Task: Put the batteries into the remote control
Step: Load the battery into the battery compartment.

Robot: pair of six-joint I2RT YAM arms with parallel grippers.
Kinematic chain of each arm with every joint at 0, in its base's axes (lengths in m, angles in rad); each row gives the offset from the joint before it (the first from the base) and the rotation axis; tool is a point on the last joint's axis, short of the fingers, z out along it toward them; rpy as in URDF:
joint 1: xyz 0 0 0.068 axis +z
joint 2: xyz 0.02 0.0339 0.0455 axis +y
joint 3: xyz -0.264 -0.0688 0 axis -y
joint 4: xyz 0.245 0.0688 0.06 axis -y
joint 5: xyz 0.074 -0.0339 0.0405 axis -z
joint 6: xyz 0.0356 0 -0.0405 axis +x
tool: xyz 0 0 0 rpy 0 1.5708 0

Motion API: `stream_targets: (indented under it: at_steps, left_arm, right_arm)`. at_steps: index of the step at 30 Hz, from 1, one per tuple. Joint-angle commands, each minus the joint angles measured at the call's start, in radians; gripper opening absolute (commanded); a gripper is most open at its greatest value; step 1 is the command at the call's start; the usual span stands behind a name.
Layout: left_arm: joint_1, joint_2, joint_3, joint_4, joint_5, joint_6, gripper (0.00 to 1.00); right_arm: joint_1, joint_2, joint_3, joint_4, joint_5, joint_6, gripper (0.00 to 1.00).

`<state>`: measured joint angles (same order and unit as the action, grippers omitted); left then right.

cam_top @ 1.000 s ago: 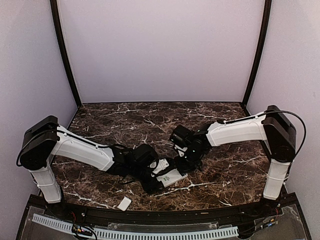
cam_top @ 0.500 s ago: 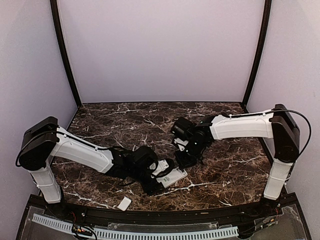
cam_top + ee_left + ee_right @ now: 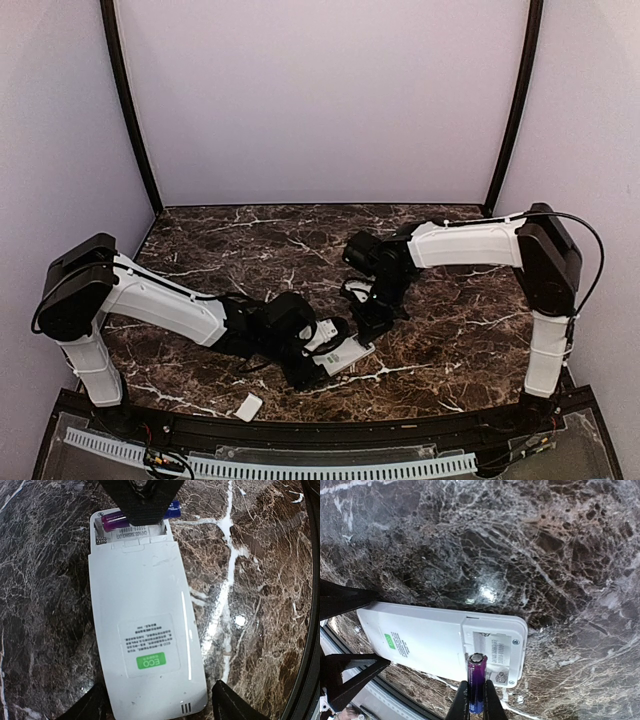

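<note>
The white remote control lies back up on the marble, with a green ECO sticker and its battery bay open at one end. It also shows in the top view and the right wrist view. My left gripper straddles the remote's closed end, fingers against its sides. My right gripper is shut on a purple-blue battery and holds it over the open bay. In the left wrist view that battery lies across the bay under the right fingers. The pale battery is out of view.
A small white cover plate lies near the table's front edge, left of the remote. The black front rail runs just below it. Purple walls close in the back and sides.
My right arm has swung its elbow and lifted the battery a little and turned it above the remote's open end. The left arm and the remote have not moved.
</note>
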<state>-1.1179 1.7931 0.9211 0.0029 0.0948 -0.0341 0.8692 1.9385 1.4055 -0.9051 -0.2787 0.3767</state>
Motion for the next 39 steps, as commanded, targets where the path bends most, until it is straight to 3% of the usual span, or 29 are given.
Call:
stream_targets:
  at_steps: [1, 26, 39]
  left_arm:
    - [0.0, 0.051, -0.037, -0.123, -0.004, -0.01, 0.72]
    - [-0.001, 0.055, -0.032, -0.127, 0.0, 0.003, 0.72]
    - [0.003, 0.099, 0.017, -0.081, -0.021, 0.076, 0.73]
  right_arm:
    - [0.003, 0.031, 0.024, -0.04, -0.035, -0.024, 0.0]
    - [0.005, 0.146, 0.11, -0.082, 0.019, -0.014, 0.0]
    - [0.004, 0.127, 0.019, 0.133, -0.024, 0.093, 0.0]
